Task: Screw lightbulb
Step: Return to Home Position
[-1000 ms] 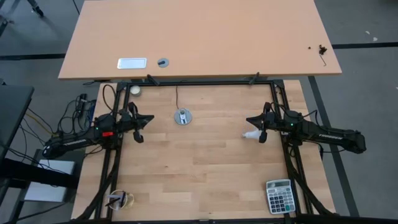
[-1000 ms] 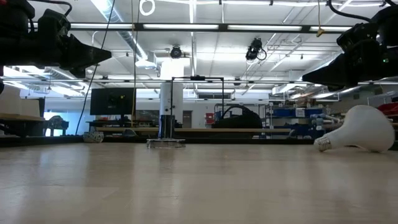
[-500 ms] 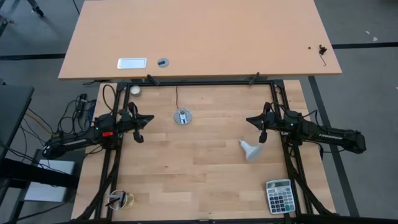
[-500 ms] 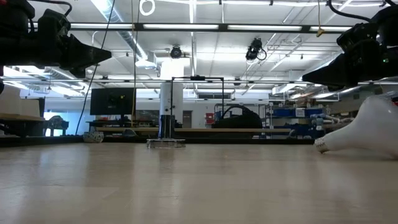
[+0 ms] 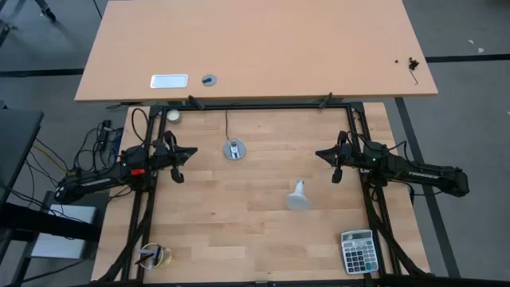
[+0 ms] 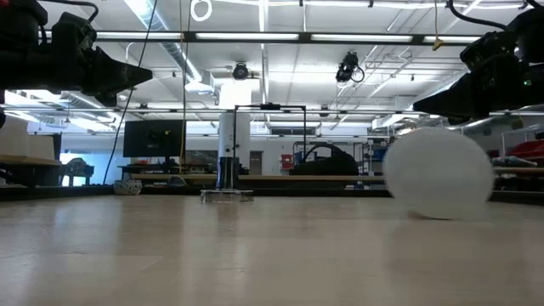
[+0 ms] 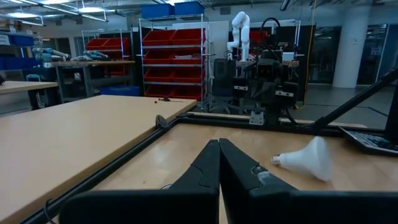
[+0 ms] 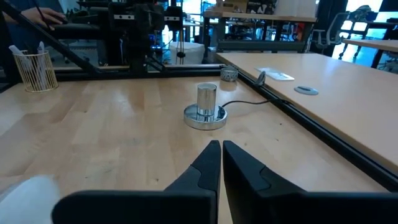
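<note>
The lightbulb (image 5: 297,194) is rolling free across the surface (image 5: 239,219), away from my right jaws. Those and my left jaws are hanging clenched and empty, so nothing is getting screwed in.

Most of the tabletop (image 5: 231,223) is bare wood, open between the left tool (image 5: 194,151) and right tool (image 5: 320,155), both held clear above it. In the way: the lightbulb (image 5: 297,194) lying loose right of centre — and farther off the socket (image 5: 233,150) with its cord (image 5: 226,123). The calculator (image 5: 358,251) and cup (image 5: 151,255) keep to the near corners.
</note>
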`<state>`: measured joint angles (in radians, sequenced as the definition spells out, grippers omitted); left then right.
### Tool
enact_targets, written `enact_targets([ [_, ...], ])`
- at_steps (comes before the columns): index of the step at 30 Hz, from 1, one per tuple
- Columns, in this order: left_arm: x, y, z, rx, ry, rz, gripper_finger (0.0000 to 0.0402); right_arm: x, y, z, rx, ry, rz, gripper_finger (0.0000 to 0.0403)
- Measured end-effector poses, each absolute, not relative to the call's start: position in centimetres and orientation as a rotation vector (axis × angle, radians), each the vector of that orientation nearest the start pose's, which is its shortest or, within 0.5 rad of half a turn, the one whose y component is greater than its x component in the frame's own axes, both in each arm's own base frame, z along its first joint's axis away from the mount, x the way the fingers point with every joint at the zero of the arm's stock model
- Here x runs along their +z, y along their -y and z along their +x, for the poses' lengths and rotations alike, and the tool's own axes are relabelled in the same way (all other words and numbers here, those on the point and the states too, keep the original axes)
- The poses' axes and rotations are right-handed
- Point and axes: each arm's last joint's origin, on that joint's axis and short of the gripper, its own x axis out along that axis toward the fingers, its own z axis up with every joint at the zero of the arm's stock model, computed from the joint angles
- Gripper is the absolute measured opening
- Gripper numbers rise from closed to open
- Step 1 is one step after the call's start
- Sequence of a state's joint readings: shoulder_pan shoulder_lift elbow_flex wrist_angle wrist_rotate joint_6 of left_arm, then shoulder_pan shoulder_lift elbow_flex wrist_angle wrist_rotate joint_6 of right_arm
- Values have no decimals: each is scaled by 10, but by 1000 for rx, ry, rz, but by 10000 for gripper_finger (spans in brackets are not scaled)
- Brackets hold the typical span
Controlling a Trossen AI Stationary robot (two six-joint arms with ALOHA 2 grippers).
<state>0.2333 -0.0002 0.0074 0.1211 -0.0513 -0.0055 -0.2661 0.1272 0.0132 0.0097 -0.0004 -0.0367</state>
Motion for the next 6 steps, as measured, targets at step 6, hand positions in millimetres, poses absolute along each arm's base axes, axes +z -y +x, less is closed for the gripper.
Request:
enact_targets([
  [6, 178, -24, 93, 284, 129, 7, 5, 159, 27, 101, -263, -109, -22, 25],
])
